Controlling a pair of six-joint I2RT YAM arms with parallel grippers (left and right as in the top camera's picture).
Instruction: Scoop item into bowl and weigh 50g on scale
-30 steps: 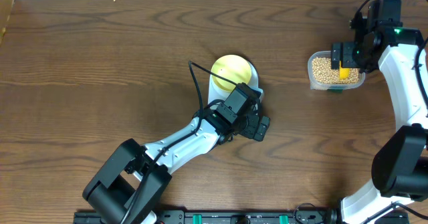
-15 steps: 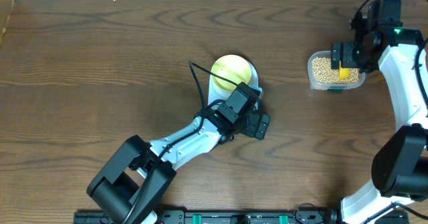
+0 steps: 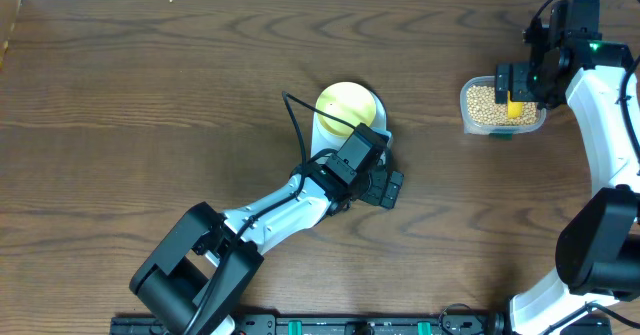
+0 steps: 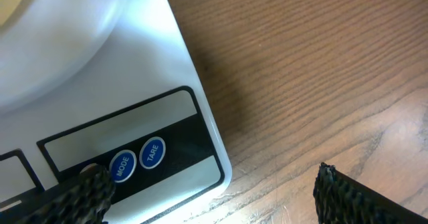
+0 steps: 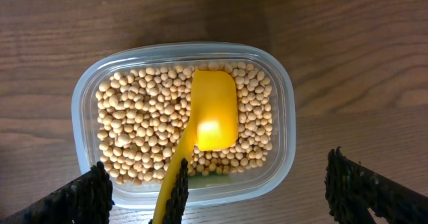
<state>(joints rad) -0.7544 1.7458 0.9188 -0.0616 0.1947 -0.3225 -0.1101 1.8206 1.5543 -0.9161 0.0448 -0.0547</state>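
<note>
Right wrist: right gripper (image 5: 227, 197) spread wide, empty — beans (image 5: 134, 130) in tub (image 5: 286, 117) straight below it.
Yellow scoop (image 5: 214, 114): handle runs back toward one finger, off-centre.
Other arm: left gripper (image 4: 207, 197) released over scale (image 4: 100, 63) buttons — well apart from beans.

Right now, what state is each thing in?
bowl, on the scale, looks empty.
scale, bearing the bowl; reading not visible.
tub, lidless, holding beans.
scoop, lying on the beans, ungripped.
left gripper, open, above the buttons.
right gripper, open, above the tub.
</note>
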